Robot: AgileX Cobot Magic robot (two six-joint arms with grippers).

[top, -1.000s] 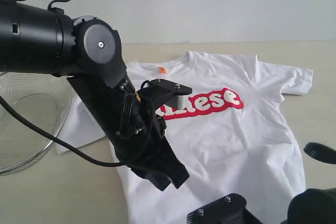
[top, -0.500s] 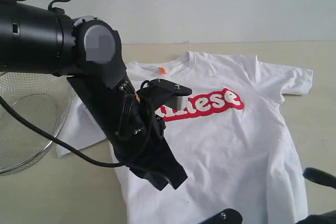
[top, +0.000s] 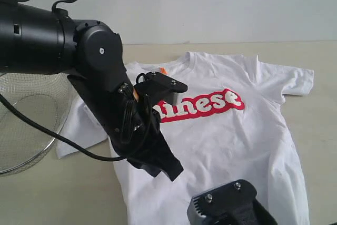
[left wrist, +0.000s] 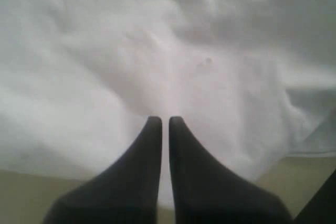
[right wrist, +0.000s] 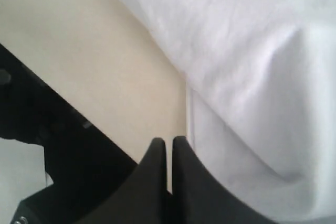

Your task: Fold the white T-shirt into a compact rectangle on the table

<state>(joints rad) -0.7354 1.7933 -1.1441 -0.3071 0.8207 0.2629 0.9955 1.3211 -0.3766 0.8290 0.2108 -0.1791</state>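
One container is in view: a round wire-mesh basket (top: 26, 130) by the left edge of the worktop (top: 63, 193). Only its own mesh shows inside it, and the left arm (top: 100, 72) hides part of its rim. The white T-shirt (top: 237, 146) lies spread flat, print up, across the middle of the worktop, collar toward the far edge and hem toward the near edge. Its red print (top: 210, 104) and orange neck tag (top: 163, 70) are exposed, and one sleeve (top: 79, 130) lies near the basket. Left jaws: clenched on nothing, fingertips (left wrist: 153, 129) side by side over white cloth; contact with the cloth cannot be told. Right jaws: clenched on nothing, fingertips (right wrist: 157, 148) over the line where the shirt's edge meets bare worktop. Against the frame one second earlier, the left arm's wrist bracket (top: 160, 84) has shifted toward the left edge, uncovering one more letter of the print. The right arm (top: 231, 209), nearly out of the exterior view half a second ago, stands again at the near edge over the hem. The shirt's near right part has shifted; the basket has not moved.
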